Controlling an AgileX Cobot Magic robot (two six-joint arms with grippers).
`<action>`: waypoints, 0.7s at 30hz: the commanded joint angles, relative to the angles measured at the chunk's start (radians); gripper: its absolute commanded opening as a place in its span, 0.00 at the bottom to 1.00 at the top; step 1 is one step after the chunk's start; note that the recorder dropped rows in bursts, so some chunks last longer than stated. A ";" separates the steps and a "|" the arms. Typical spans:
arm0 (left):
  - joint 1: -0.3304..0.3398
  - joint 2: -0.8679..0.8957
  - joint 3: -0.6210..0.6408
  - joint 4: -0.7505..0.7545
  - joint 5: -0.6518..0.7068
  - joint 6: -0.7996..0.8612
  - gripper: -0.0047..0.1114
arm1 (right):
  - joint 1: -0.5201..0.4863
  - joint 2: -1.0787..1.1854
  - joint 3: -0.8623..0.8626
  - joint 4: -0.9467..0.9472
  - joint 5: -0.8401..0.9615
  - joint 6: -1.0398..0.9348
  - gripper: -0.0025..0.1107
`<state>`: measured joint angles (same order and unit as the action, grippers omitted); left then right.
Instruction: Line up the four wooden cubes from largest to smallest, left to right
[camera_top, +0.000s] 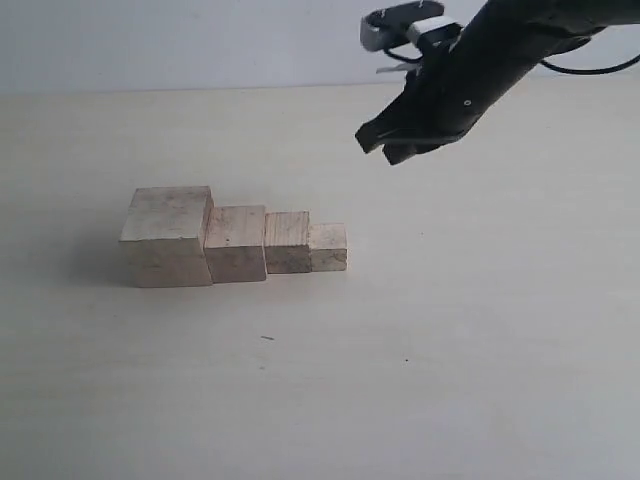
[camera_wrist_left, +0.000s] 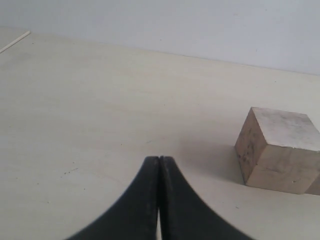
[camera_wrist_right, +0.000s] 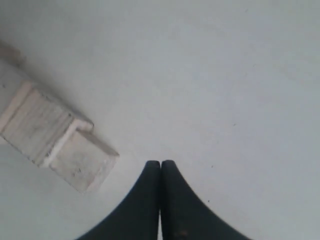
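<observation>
Four pale wooden cubes stand touching in a row on the table: the largest (camera_top: 168, 236) at the left, then the second (camera_top: 236, 243), the third (camera_top: 287, 241) and the smallest (camera_top: 328, 247) at the right. My right gripper (camera_top: 383, 143) hangs shut and empty in the air, above and to the right of the row; its wrist view shows the smallest cube (camera_wrist_right: 82, 156) and the third cube (camera_wrist_right: 37, 124) below the shut right gripper (camera_wrist_right: 160, 163). My left gripper (camera_wrist_left: 159, 159) is shut on nothing, with the largest cube (camera_wrist_left: 280, 149) off to one side. The left arm is outside the exterior view.
The table (camera_top: 480, 330) is a plain pale surface reaching to a white wall (camera_top: 200, 40) at the back. A thin pale strip (camera_wrist_left: 15, 42) lies far off in the left wrist view. A small dark speck (camera_top: 267, 338) marks the table in front of the row.
</observation>
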<state>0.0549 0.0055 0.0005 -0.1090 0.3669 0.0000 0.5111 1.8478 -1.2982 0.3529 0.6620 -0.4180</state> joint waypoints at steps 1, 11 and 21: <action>-0.005 -0.006 0.000 0.000 -0.006 0.000 0.04 | 0.001 -0.200 0.218 0.079 -0.255 0.017 0.02; -0.005 -0.006 0.000 0.000 -0.006 0.000 0.04 | 0.001 -0.610 0.546 0.148 -0.409 0.027 0.02; -0.005 -0.006 0.000 0.000 -0.006 0.000 0.04 | 0.001 -0.788 0.546 0.141 -0.388 0.027 0.02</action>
<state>0.0549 0.0055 0.0005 -0.1090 0.3669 0.0000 0.5111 1.0903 -0.7582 0.4942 0.2757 -0.3939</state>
